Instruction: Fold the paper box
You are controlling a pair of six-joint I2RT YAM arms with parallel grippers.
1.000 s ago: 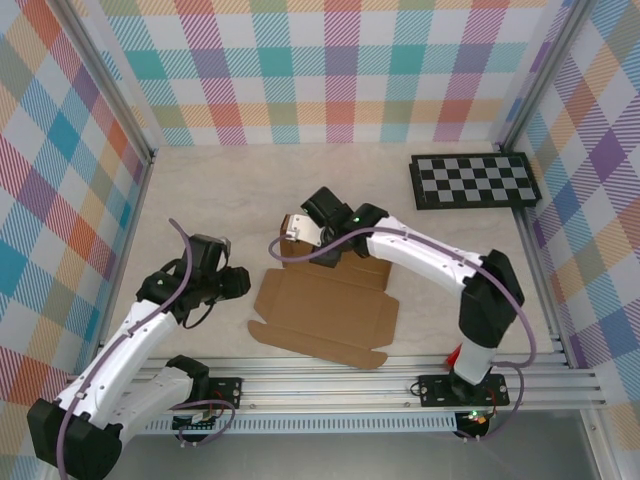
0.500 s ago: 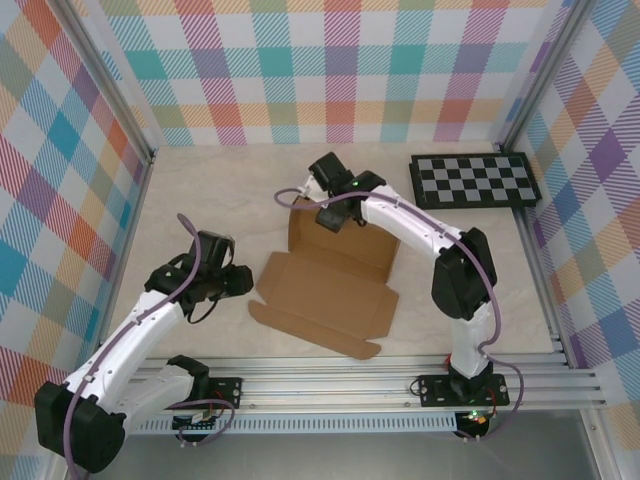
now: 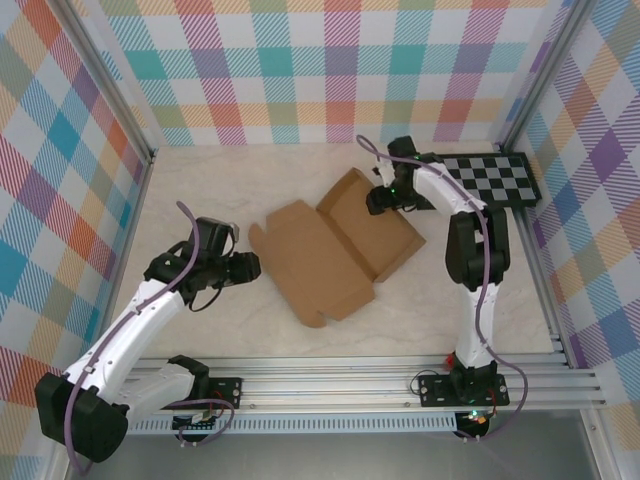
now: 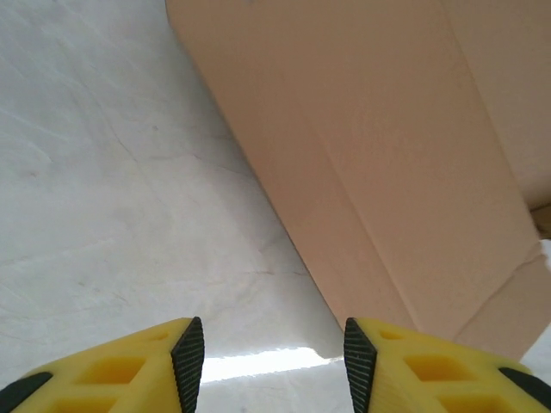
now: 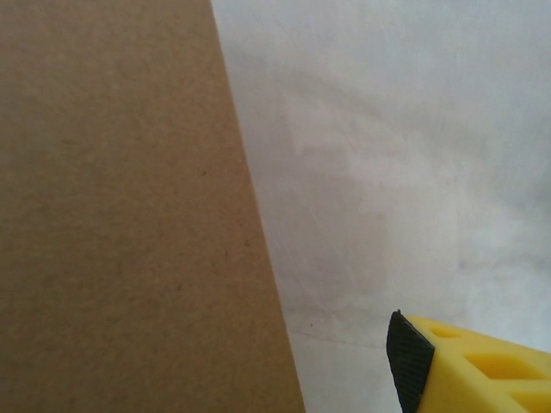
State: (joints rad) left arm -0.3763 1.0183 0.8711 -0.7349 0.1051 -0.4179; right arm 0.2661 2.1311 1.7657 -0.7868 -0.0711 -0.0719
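The paper box [image 3: 320, 260] is a brown cardboard sheet lying askew mid-table, with its far right flap [image 3: 385, 215] raised. My left gripper [image 3: 250, 268] sits at the box's left edge. In the left wrist view this gripper [image 4: 274, 353] is open over bare table, and the box [image 4: 387, 129] runs past its right finger. My right gripper [image 3: 378, 195] is at the raised flap's far side. In the right wrist view one yellow finger [image 5: 409, 361] shows, with a gap to the cardboard [image 5: 120, 215] that covers the left side and hides the other finger.
A black-and-white checkerboard panel [image 3: 475, 180] lies at the back right, just behind my right wrist. Plaid walls close the left, back and right sides. An aluminium rail [image 3: 330, 385] runs along the near edge by the arm bases.
My right gripper swept from the box's back left corner to the back right. The box turned and shifted with it, one flap still raised. My left gripper edged right and opened slightly.
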